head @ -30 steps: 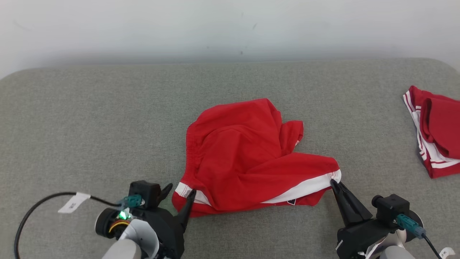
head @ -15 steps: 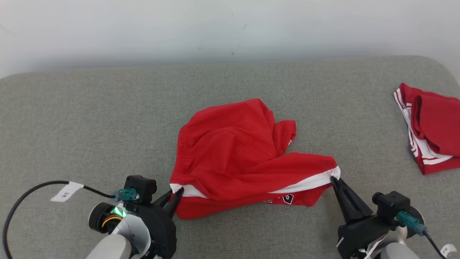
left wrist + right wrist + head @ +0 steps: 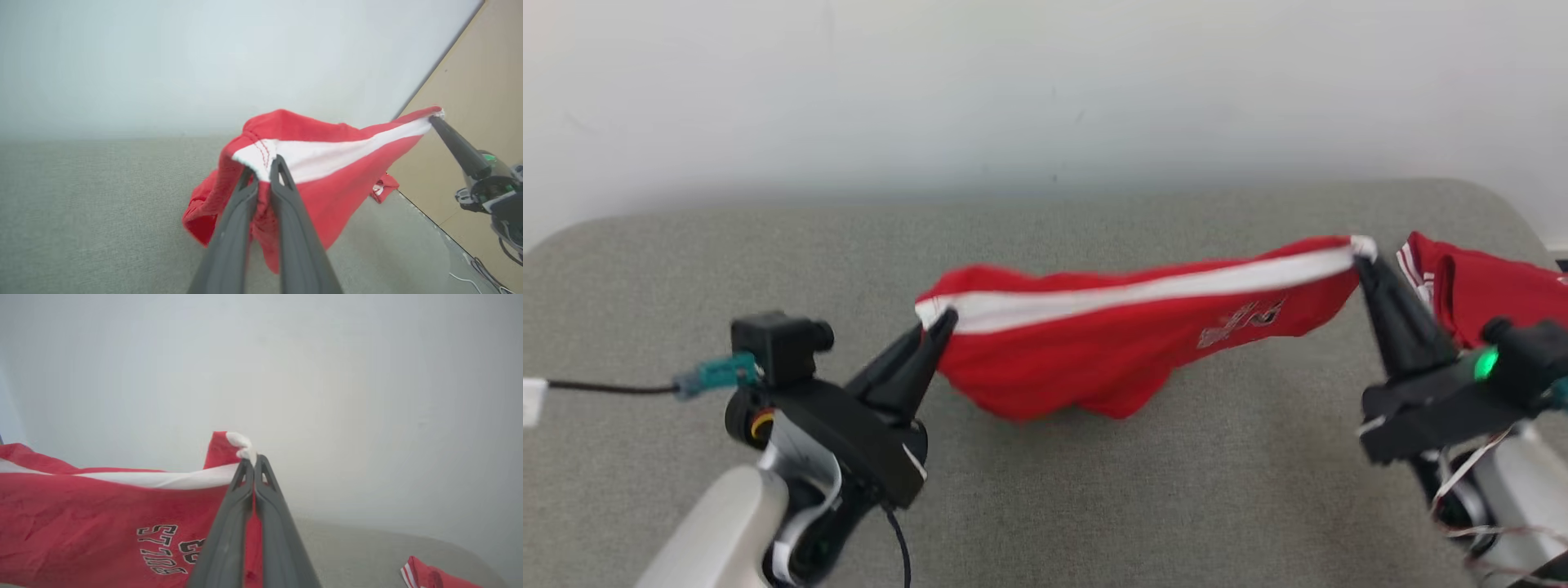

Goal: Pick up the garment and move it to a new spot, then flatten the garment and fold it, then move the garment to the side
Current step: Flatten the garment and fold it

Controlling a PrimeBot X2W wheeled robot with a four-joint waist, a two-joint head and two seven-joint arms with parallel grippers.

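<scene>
Left gripper (image 3: 943, 322) and right gripper (image 3: 1364, 261) each pinch a corner, red shorts (image 3: 1111, 351) strung between them over the grey table (image 3: 1176, 506): pick-up in hand, next an even carry to a new spot.

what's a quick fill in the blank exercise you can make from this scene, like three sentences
1. The left gripper is shut on one end of a garment that is mostly ____.
2. The right gripper is shut on the other end of its ____ stripe.
3. A second garment lies on the grey surface nearest the ____ gripper.
Missing words: red; white; right.
</scene>
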